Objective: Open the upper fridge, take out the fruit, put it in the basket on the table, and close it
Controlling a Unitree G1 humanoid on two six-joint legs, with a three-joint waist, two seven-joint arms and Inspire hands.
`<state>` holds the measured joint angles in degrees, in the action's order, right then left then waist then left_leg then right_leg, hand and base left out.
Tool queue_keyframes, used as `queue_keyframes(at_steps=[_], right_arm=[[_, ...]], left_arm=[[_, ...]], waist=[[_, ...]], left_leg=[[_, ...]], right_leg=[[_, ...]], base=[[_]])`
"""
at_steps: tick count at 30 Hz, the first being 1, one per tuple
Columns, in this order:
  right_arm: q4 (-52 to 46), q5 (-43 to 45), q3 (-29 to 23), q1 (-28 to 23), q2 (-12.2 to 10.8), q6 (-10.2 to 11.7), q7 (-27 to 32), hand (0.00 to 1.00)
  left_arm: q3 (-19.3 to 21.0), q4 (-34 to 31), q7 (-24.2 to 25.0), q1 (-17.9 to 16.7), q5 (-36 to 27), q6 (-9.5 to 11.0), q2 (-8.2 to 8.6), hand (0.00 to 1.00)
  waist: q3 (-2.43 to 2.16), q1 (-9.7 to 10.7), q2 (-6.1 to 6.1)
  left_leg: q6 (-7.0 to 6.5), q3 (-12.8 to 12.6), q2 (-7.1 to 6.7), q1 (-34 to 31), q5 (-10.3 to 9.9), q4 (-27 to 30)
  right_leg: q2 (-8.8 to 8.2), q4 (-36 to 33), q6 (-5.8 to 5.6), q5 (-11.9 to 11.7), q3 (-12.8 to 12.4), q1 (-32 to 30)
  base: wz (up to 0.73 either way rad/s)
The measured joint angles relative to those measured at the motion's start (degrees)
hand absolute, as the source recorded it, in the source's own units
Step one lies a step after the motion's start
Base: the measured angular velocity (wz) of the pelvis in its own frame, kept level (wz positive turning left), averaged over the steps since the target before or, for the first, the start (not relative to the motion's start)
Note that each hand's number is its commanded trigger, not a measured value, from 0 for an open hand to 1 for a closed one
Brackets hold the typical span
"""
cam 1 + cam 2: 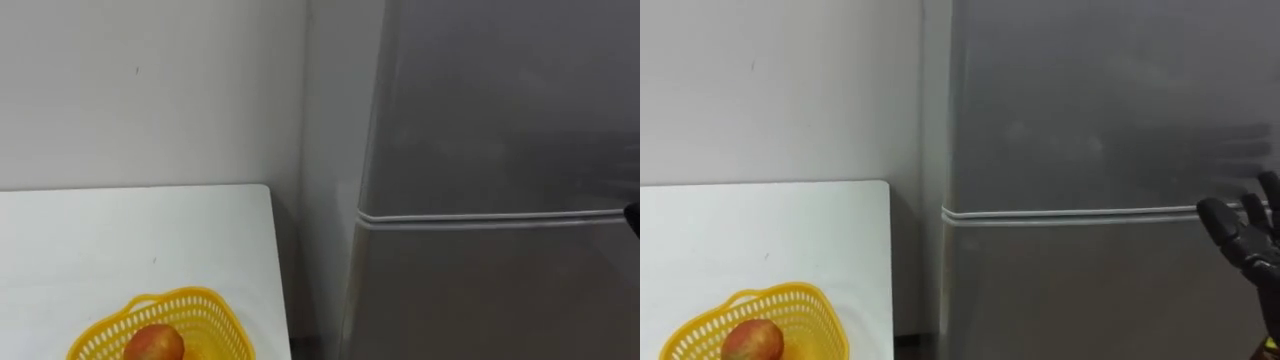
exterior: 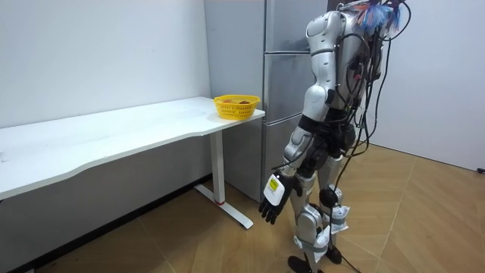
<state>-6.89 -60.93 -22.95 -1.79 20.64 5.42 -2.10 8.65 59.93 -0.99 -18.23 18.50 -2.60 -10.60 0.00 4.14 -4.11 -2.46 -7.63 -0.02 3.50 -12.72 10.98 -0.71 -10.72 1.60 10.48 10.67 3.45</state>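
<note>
The grey fridge (image 1: 1090,100) stands shut in front of me, a pale seam (image 1: 1070,213) parting its upper door from the lower one. My right hand (image 1: 1245,240) is raised at the right edge of the right eye view, just below the seam, fingers spread and straight, holding nothing. Whether it touches the door I cannot tell. A dark tip of that hand (image 1: 632,215) reaches into the left eye view. My left hand (image 2: 273,199) hangs at my side, fingers relaxed and empty. I stand upright facing the fridge (image 2: 284,76).
A white table (image 1: 120,240) stands to my left, close against the fridge's side. Near its corner sits a yellow basket (image 1: 215,305) holding a red-orange fruit (image 1: 153,343). A white wall runs behind the table. The floor around me is wooden.
</note>
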Motion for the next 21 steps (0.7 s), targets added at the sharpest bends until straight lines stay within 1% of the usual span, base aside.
queue_keyframes(at_steps=[7, 16, 21], right_arm=[[0.1, 0.0, 0.5, 0.0, 0.0, -0.1, 0.0, 0.0], [0.1, 0.0, 0.4, 0.0, 0.0, -0.5, 0.2, 0.0], [0.1, 0.3, 0.3, -0.2, 0.0, -0.5, 2.3, 0.0]], left_arm=[[-0.4, 0.0, 0.0, 0.0, 0.0, 0.0, 0.0, 0.0], [-0.5, 0.4, -0.1, 0.6, -0.1, 0.1, 0.23, 0.0], [-0.1, 0.2, -0.1, 0.9, -0.1, 0.1, 0.21, 0.0]], waist=[[-0.07, 0.0, -0.14], [-0.31, 0.2, -0.73], [-0.33, 0.5, -0.83]], left_leg=[[0.01, 0.1, 0.01, 0.2, 0.0, 0.4], [0.01, 0.0, 0.05, 0.2, 0.0, 0.4], [0.01, 0.0, 0.06, 0.0, 0.0, 0.4]], right_leg=[[0.01, 0.0, 0.01, 0.0, -0.2, 0.4], [0.04, 0.0, 0.01, 0.0, -0.4, 0.3], [0.05, 0.1, 0.01, 0.0, -0.3, 0.3]], base=[[0.0], [0.0], [0.0]])
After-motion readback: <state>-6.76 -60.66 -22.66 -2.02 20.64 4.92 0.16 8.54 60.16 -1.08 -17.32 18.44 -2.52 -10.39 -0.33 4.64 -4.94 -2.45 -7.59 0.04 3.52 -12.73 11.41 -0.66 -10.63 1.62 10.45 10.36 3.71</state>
